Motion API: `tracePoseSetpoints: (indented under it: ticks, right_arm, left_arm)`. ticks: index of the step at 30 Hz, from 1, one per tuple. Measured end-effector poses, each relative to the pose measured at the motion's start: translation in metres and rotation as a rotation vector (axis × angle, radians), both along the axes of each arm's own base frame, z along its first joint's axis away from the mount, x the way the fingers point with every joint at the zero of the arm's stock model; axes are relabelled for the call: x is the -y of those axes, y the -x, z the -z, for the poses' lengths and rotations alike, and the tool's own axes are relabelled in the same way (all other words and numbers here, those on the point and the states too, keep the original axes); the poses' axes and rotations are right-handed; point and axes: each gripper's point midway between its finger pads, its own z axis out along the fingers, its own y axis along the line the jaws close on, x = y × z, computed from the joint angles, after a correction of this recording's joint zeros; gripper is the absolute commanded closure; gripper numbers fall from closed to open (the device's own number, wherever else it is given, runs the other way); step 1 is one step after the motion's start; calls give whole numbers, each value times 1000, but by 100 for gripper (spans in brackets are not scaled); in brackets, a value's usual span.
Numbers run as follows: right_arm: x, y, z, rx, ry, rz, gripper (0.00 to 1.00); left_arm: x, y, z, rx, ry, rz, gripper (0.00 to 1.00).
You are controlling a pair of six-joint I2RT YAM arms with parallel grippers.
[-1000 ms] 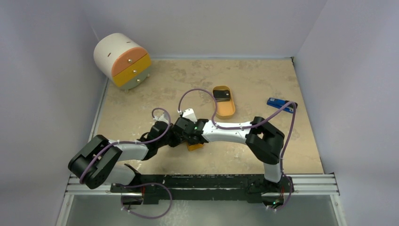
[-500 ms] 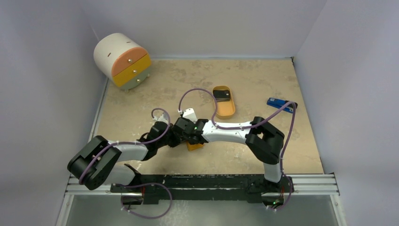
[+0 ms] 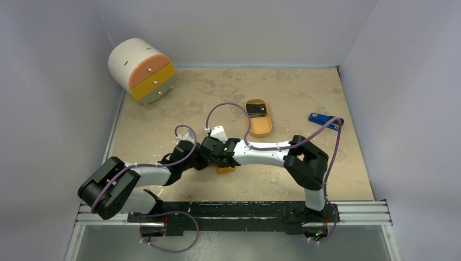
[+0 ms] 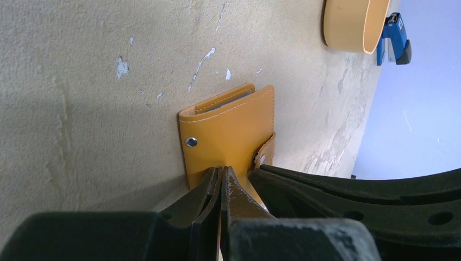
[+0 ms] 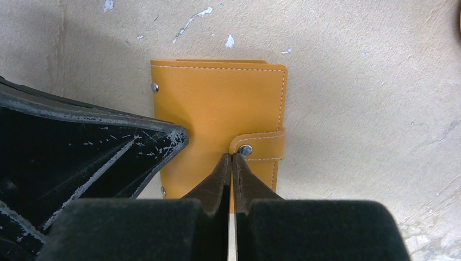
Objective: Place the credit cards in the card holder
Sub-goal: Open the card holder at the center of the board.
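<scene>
1. Pale walls enclose a beige, mottled table in the top external view. A rounded white drawer unit with orange and yellow drawer fronts is set in the far left corner. An orange oval tray is placed past the middle of the table, and a dark credit card is seen lying in its far end. A blue-and-black gadget is found to the right of the tray, apart from it. The left arm and the right arm are bent inward so that their ends meet over the card holder, of which only a small orange corner is visible near the table's middle.

2. In the left wrist view, the left claw is clenched, its tips laid on the near part of the folded card holder's cover. The card holder is lying flat on the table with its snap tab fastened. Fingers of the other arm are seen just beside that tab.

3. In the right wrist view, the right claw is clenched as well, its tips set against the cover just beside the tab's stud. Whether any leather is pinched cannot be told. A finger of the left claw is seen resting over the card holder's left side.
</scene>
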Motion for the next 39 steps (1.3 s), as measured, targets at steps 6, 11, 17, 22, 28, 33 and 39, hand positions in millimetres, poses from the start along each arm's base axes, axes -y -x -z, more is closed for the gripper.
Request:
tracePoseSetpoints:
  ticks: [6, 11, 17, 22, 28, 33, 39]
  right_arm:
    - [2, 1, -1, 2, -11, 15, 100]
    - [7, 0, -6, 20, -24, 49, 100]
    - [28, 3, -5, 30, 21, 86, 100]
    - [49, 3, -5, 34, 71, 115, 100]
    - [60, 1, -12, 41, 65, 138, 100]
    - [69, 10, -31, 46, -42, 137, 100]
    - [60, 13, -59, 65, -197, 110, 78]
  left_arm:
    - [0, 0, 0, 0, -1, -1, 100]
    - [0, 0, 1, 0, -2, -1, 100]
    - [1, -1, 1, 2, 1, 1, 100]
    - [1, -1, 2, 2, 2, 0, 100]
    - [2, -1, 1, -2, 6, -2, 100]
    - [0, 1, -1, -7, -3, 2, 75]
    - [-6, 3, -15, -7, -50, 9, 66]
